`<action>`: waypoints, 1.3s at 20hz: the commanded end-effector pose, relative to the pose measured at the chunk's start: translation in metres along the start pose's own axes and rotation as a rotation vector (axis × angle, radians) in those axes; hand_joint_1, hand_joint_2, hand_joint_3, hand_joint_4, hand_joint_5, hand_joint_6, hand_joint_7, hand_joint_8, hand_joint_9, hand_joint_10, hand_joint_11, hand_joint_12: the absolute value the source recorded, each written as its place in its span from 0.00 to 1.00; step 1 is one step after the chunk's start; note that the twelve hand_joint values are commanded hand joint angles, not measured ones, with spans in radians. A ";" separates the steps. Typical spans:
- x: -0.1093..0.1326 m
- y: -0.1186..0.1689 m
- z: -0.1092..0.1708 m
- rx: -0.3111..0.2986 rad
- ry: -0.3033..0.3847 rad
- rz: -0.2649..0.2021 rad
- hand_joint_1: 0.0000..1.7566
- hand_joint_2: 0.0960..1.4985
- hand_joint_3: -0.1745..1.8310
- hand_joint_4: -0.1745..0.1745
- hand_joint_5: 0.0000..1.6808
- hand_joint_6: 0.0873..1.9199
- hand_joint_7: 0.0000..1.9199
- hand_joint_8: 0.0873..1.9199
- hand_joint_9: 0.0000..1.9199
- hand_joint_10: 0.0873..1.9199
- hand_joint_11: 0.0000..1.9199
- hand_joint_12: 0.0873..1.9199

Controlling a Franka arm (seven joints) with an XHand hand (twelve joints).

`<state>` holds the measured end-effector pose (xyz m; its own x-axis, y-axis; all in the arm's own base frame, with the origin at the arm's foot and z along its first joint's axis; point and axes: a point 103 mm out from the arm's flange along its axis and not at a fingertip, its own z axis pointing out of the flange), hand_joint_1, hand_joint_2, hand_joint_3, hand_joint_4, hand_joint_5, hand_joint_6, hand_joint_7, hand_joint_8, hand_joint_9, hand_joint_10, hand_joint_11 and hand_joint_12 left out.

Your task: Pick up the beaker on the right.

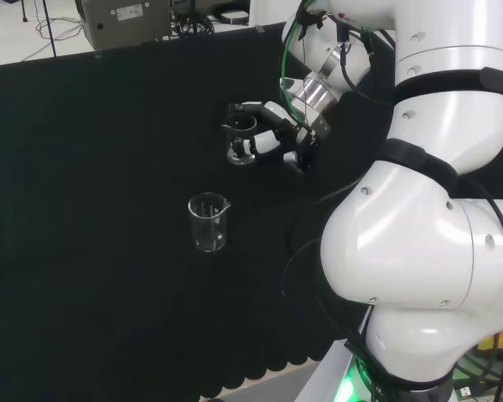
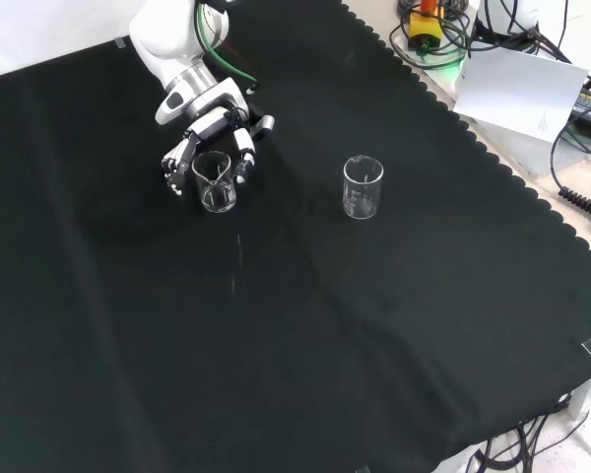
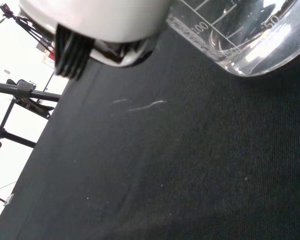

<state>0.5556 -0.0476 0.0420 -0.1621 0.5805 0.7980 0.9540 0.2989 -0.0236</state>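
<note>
Fingers of the black and white robot hand (image 1: 272,134) curl round a small clear glass beaker with a pouring spout (image 1: 241,142), one finger reaching past its far side in the head view and the others wrapped against its wall. In the front view the hand (image 2: 209,133) comes in from the top, its fingers (image 2: 244,148) closing on both sides of that beaker (image 2: 215,181), which stands upright. Whether its base touches the black cloth of the worktop (image 2: 276,345) or sits just above it cannot be told. The wrist view shows the held beaker's rounded clear base and printed scale marks (image 3: 240,40) close up, beside a blurred white part of the hand (image 3: 95,22).

A second clear glass beaker with a spout (image 1: 209,222) stands upright and alone on the cloth, well apart from the hand: nearer the camera and a little left in the head view, and to the right of the held beaker in the front view (image 2: 362,186). The white arm links (image 1: 427,209) rise at the head view's right.
</note>
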 end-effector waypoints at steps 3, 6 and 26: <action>-0.003 0.002 0.004 0.007 0.050 0.012 0.57 0.27 0.47 0.41 0.31 0.00 0.17 0.33 0.26 0.28 0.05 0.71; -0.005 0.002 0.006 0.009 0.072 0.015 0.56 0.27 0.47 0.41 0.32 0.00 0.18 0.34 0.26 0.28 0.05 0.71; 0.017 0.003 -0.018 -0.143 -0.140 0.078 0.86 0.34 0.45 0.00 0.70 0.39 0.67 0.37 0.82 0.10 0.63 0.33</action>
<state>0.5577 -0.0425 0.0438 -0.0967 0.6171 0.7809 0.9769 0.2091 -0.0442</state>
